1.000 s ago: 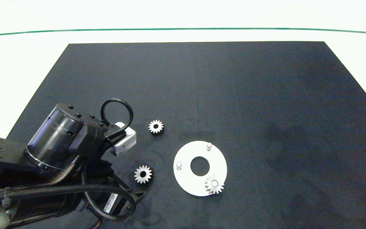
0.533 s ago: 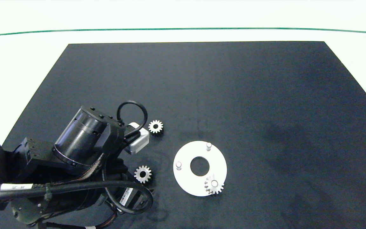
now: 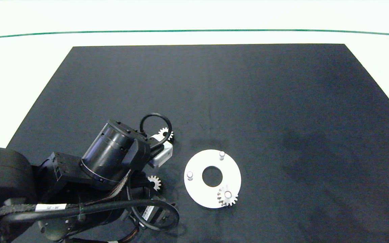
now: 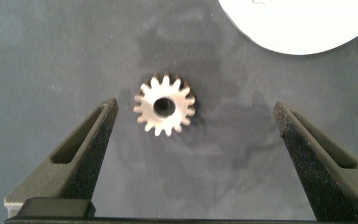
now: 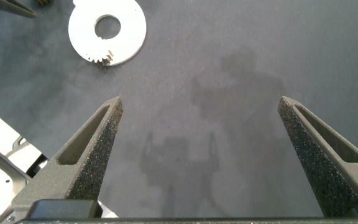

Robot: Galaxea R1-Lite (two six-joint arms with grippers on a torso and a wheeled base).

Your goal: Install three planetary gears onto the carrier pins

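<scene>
One planetary gear (image 3: 227, 198) is seated on a carrier pin of the white disc (image 3: 198, 189). The other two carrier pins, one on the disc's far side (image 3: 222, 154) and one on its left side (image 3: 190, 175), stand bare. Two gears lie flat on the black mat (image 3: 248, 101) of the bench, left of the disc: a near gear (image 3: 154, 182) and a far gear (image 3: 166, 132), both partly hidden by the left arm in the head view.

The step in hand appears to be the pick-up of the second gear. The left tool (image 4: 194, 118) hangs over the near gear, fingers spread wide. In the left wrist view the gear lies between them, closer to one finger (image 4: 95, 149) than to the other (image 4: 306, 149), and touches neither. The right tool (image 5: 201, 149) is parked over bare mat, well apart from the disc, fingers likewise apart.

The next move calls for:
1. Centring the left tool on the gear.
2. Descending until the fingers flank the teeth.
3. Clamping on the gear without tilting it.

The bore must then be aligned with a bare pin.
</scene>
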